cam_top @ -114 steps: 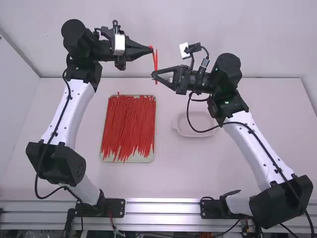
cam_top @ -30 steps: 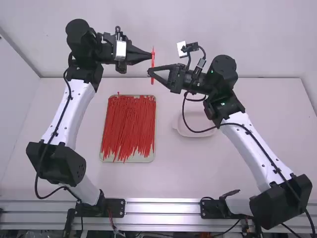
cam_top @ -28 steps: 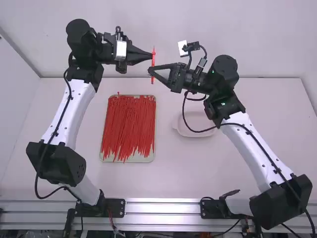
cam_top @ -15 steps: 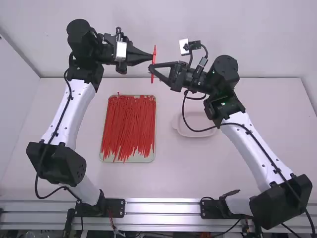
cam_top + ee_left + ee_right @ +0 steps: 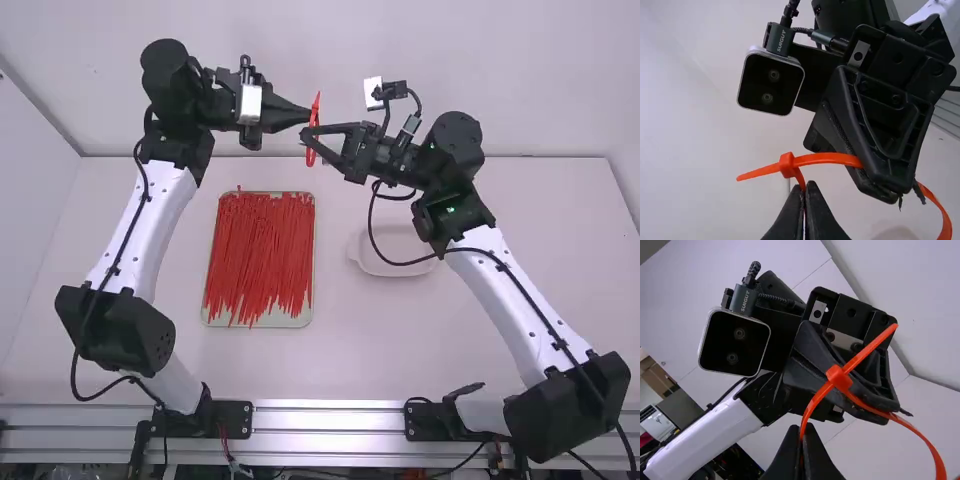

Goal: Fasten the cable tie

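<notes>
A red cable tie hangs in the air above the far side of the table, held between both grippers. My left gripper comes in from the left and is shut on the strap just below the tie's head. In the left wrist view its fingertips pinch the strap. My right gripper comes in from the right, just below, and is shut on another part of the strap. The tail sticks out past the head, and the rest curves away in a loop.
A tray with many loose red cable ties lies on the table's left middle. A white dish sits to its right, under the right arm. The white table is bare to the right.
The left gripper has drifted slightly down and to the right. The right gripper has risen closer to the left one, and the tie now tilts rather than hanging straight.
</notes>
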Robot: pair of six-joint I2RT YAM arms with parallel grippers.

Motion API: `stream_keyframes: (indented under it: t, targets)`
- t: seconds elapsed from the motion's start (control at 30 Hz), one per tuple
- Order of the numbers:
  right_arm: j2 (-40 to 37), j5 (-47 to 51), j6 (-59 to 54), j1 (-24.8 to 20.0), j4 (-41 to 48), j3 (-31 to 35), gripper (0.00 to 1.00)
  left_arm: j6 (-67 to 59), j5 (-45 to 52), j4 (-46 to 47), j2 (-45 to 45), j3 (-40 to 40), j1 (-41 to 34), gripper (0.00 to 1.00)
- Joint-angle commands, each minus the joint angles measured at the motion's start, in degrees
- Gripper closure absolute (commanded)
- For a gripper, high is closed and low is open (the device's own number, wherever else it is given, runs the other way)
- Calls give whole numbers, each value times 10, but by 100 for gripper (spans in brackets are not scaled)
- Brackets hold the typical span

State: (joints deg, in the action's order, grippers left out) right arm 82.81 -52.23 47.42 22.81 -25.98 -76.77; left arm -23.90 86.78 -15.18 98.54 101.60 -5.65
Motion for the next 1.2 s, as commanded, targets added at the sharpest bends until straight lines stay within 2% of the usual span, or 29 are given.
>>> stream_keyframes:
  t: [0.0, 0.43, 1.17]
  targets:
    - [-7, 12, -7, -7, -6, 3, 100, -13, 29, 0, -2, 0, -10, 98]
    - [-7, 13, 3, -22, -9, 3, 100, -47, 30, 43, -2, -1, -9, 98]
    - [-7, 22, 3, -46, -11, 3, 100, -45, 30, 42, -2, 0, -30, 99]
